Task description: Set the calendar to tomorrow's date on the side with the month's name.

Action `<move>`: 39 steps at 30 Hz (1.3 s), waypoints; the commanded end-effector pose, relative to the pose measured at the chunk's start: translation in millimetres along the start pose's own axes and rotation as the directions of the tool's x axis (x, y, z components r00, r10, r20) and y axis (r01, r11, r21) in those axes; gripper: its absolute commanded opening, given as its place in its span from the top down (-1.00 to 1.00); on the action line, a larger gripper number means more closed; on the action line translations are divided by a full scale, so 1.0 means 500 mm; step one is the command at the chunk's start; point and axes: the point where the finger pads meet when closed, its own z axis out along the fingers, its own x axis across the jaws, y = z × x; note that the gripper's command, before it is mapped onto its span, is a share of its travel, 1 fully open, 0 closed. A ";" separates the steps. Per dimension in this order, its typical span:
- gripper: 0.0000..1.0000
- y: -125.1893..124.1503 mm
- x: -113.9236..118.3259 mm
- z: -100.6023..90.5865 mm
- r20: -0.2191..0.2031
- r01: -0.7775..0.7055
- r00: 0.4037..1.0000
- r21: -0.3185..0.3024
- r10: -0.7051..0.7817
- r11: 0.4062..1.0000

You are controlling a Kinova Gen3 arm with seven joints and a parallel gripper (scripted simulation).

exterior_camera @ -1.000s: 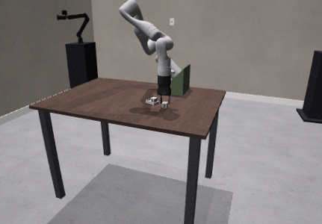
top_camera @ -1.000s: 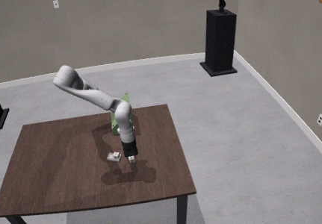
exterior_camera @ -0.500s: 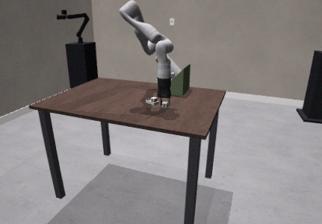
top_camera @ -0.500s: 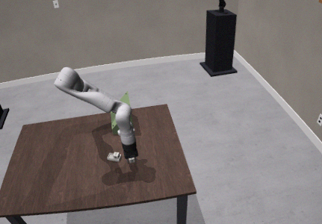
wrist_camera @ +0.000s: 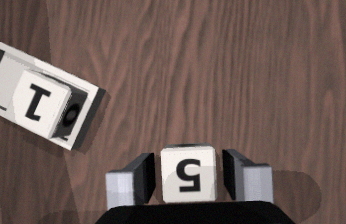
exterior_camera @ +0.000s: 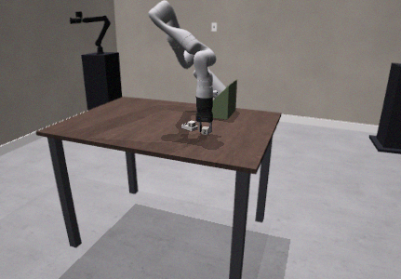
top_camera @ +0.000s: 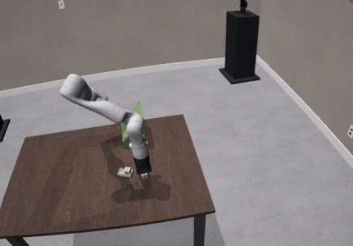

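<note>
A white tray (top_camera: 119,174) (exterior_camera: 186,126) (wrist_camera: 6,75) lies on the table, at the upper left in the wrist view. One white cube (top_camera: 127,170) (exterior_camera: 192,124) (wrist_camera: 36,102) stands in its right part, a black 1 on top and a dark round mark on its right side. The tray's left part is bare. Another white cube (top_camera: 144,176) (exterior_camera: 205,131) (wrist_camera: 188,176) stands on the table outside the tray, with a 5 on top, upside down in the wrist view. My gripper (wrist_camera: 188,168) is open around this cube, with a gap on each side. No month name is readable.
A green angled panel (top_camera: 137,108) (exterior_camera: 224,104) stands behind the arm near the back edge of the brown table (top_camera: 61,184) (exterior_camera: 116,123). The tray lies a short way beside the gripper, on the left in the wrist view.
</note>
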 end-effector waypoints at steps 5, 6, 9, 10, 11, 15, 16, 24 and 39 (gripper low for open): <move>-0.74 0.001 0.001 -0.002 -0.001 0.000 1.000 -0.002 0.000 1.000; -0.74 0.001 0.001 -0.002 -0.001 0.000 1.000 -0.002 0.000 1.000; -0.74 0.001 0.001 -0.002 -0.001 0.000 1.000 -0.002 0.000 1.000; -0.74 0.001 0.001 -0.002 -0.001 0.000 1.000 -0.002 0.000 1.000; -0.74 0.001 0.001 -0.002 -0.001 0.000 1.000 -0.002 0.000 1.000; -0.74 0.001 0.001 -0.002 -0.001 0.000 1.000 -0.002 0.000 1.000; -0.74 0.001 0.001 -0.002 -0.001 0.000 1.000 -0.002 0.000 1.000; -0.14 0.001 0.001 -0.002 -0.001 0.000 1.000 -0.002 0.000 1.000; -0.14 0.001 0.001 -0.002 -0.001 0.000 1.000 -0.002 0.000 1.000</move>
